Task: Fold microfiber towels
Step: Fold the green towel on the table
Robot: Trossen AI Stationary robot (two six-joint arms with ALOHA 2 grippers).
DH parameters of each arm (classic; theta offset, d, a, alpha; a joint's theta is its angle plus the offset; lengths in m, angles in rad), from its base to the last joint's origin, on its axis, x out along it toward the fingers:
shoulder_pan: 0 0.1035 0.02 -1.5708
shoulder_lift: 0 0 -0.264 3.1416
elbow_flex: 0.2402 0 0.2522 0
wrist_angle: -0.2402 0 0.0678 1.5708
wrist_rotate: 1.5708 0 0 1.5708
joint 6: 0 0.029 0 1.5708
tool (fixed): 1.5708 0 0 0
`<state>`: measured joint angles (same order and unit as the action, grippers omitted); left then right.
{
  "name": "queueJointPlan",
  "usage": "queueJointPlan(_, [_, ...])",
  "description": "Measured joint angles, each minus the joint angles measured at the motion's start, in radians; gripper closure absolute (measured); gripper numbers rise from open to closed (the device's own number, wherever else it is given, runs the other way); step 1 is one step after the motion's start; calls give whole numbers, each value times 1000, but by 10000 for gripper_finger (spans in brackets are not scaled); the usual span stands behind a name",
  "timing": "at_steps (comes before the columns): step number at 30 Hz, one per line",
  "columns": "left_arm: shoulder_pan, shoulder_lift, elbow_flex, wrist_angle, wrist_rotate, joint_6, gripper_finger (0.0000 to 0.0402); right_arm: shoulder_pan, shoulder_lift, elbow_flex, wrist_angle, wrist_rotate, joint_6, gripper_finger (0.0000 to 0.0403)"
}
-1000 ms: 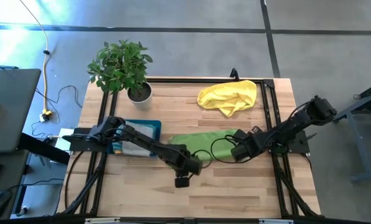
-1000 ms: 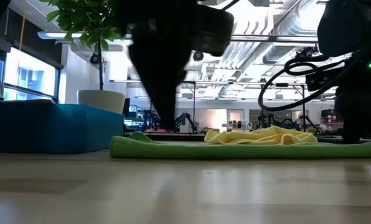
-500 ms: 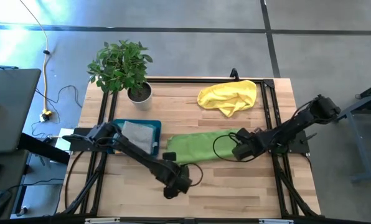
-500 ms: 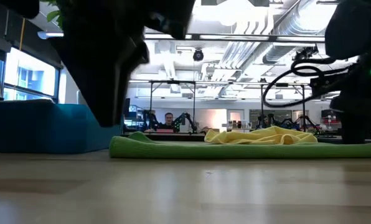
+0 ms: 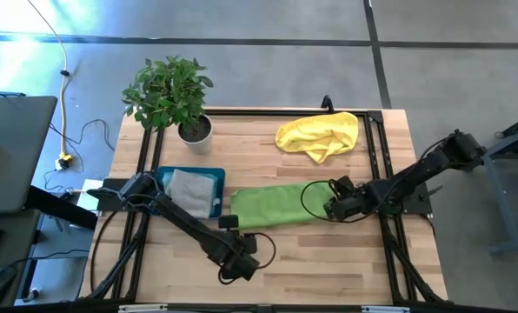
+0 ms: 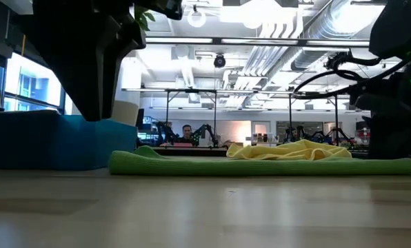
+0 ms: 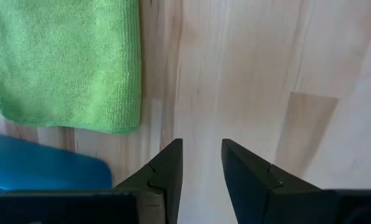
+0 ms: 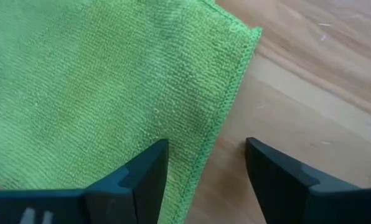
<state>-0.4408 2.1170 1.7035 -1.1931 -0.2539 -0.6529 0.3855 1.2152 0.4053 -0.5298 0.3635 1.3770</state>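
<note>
With the green towel (image 5: 272,207) folded once, both grippers sat empty beside it: right gripper (image 8: 204,168) half open, left gripper (image 7: 201,163) narrowly parted. Next probably needs regrasping an edge.

A lime green towel (image 5: 275,207) is lying folded in a long strip mid-table (image 5: 346,261). The right gripper (image 5: 330,209) is sitting at its right end, the left gripper (image 5: 233,271) hanging over bare wood nearer the front edge. A yellow towel (image 5: 319,135) is lying crumpled behind, a grey towel (image 5: 189,191) resting in the teal tray (image 5: 214,177), beside a potted plant (image 5: 172,94).
</note>
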Motion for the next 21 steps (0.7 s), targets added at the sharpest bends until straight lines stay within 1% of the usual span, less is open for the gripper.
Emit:
queueJointPlan(2, [0, 0, 0, 0, 0, -2, 302, 0, 2, 17, -9, -1, -9, 199])
queueJointPlan(4, [0, 0, 0, 0, 0, -2, 302, 1, 2, 41, 17, -3, -8, 199])
queueJointPlan(7, [0, 0, 0, -3, 0, -2, 302, 1, 10, 42, 34, 5, 33, 199])
queueJointPlan(19, [0, 0, 0, -15, 0, 9, 302, 3, 143, 48, 83, 63, 36, 200])
queueJointPlan(21, [0, 0, 0, -15, 0, 9, 302, 2, 149, 48, 91, 74, 36, 207])
